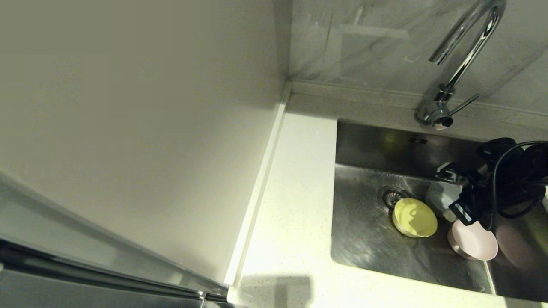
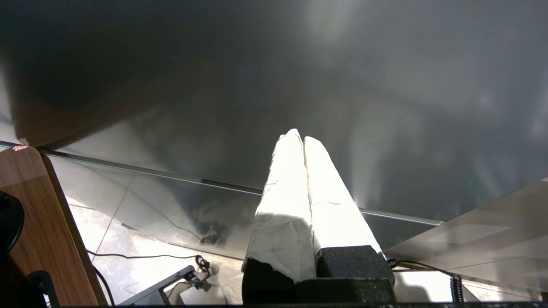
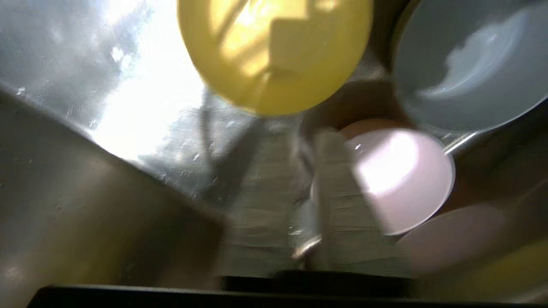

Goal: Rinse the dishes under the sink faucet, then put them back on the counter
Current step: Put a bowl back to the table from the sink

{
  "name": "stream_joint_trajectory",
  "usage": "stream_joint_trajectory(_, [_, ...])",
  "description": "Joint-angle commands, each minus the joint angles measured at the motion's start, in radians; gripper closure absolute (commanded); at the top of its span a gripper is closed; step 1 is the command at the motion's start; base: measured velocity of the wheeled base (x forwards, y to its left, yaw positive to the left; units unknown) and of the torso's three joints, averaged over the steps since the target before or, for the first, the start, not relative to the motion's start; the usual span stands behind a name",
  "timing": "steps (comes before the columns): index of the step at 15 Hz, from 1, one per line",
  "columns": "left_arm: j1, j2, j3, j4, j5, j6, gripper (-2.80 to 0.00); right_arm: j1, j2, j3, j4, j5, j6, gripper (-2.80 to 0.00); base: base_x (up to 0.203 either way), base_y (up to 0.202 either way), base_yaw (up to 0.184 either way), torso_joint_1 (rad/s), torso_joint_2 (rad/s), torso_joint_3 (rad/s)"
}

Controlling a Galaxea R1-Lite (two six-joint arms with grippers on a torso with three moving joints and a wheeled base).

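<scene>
All three bowls lie in the sink [image 1: 364, 239], and none is on the table [image 1: 291, 205]. The yellow-green bowl [image 1: 414, 217] rests on the steel floor just beside the round strainer drain [image 1: 390, 196], overlapping its edge, with its opening tipped a little towards us. The pale grey-blue bowl [image 1: 441, 196] lies behind it, towards the back wall of the basin, and is partly hidden by the black right arm. The pale pink bowl [image 1: 475, 241] sits nearest the front edge of the sink. It sits upright, with its mouth facing up.

The right tool [image 1: 466, 218] hangs low inside the basin, directly over the pink bowl's rim and between it and the grey-blue bowl. In the right wrist view one of its fingers [image 3: 327, 192] lies against the edge of the pink bowl. The tool is opening and does not hold the rim.

The chrome gooseneck faucet [image 1: 464, 60] stands behind the sink on the back strip of the table, and we see no water running from its spout. Two small overflow slots [image 1: 417, 140] show in the back wall of the basin.

The left tool [image 2: 299, 139] appears only in its own wrist view, parked away from the sink. Its two white-wrapped fingers are pressed together with nothing between them.
</scene>
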Motion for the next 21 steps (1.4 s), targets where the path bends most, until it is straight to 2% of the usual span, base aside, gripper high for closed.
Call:
stream_joint_trajectory(1, [0.000,0.000,0.003,0.000,0.000,-0.001,0.00,0.001,0.022,0.001,-0.049,0.002,-0.008,-2.80,0.000,0.000,0.000,0.000,0.00,0.000])
stream_joint_trajectory(4, [0.000,0.000,0.003,0.000,0.000,-0.001,0.00,0.001,0.044,-0.026,-0.068,0.003,-0.034,-2.80,0.000,0.000,0.000,0.000,0.00,0.000])
stream_joint_trajectory(7, [0.000,0.000,0.003,0.000,0.000,-0.001,0.00,0.001,0.062,-0.028,-0.157,-0.002,-0.033,-2.80,0.000,0.000,0.000,0.000,0.00,0.000])
stream_joint_trajectory(8, [0.000,0.000,0.003,0.000,0.000,-0.001,0.00,0.001,0.066,-0.028,-0.180,-0.021,-0.032,-2.80,0.000,0.000,0.000,0.000,0.00,0.000])
stream_joint_trajectory(10, [0.000,0.000,0.003,0.000,0.000,-0.001,0.00,0.010,0.067,-0.026,-0.201,-0.127,-0.016,-2.80,0.000,0.000,0.000,0.000,0.00,0.000])
stream_joint_trajectory(12, [0.000,0.000,0.003,0.000,0.000,-0.001,0.00,0.036,0.066,-0.022,-0.201,-0.187,0.089,-2.80,0.000,0.000,0.000,0.000,0.00,0.000])
stream_joint_trajectory(14, [0.000,0.000,0.003,0.000,0.000,-0.001,0.00,0.057,0.057,0.005,-0.195,-0.276,0.143,-2.80,0.000,0.000,0.000,0.000,0.00,0.000])
stream_joint_trajectory(16, [0.000,0.000,0.003,0.000,0.000,-0.001,0.00,0.082,0.048,0.024,-0.159,-0.295,0.230,-2.80,0.000,0.000,0.000,0.000,0.00,0.000])
stream_joint_trajectory(18, [0.000,0.000,0.003,0.000,0.000,-0.001,0.00,0.130,0.041,0.022,-0.111,-0.306,0.363,-2.80,0.000,0.000,0.000,0.000,0.00,0.000])
stream_joint_trajectory(21, [0.000,0.000,0.003,0.000,0.000,-0.001,0.00,0.211,0.060,-0.014,-0.096,-0.363,0.624,-2.80,0.000,0.000,0.000,0.000,0.00,0.000])
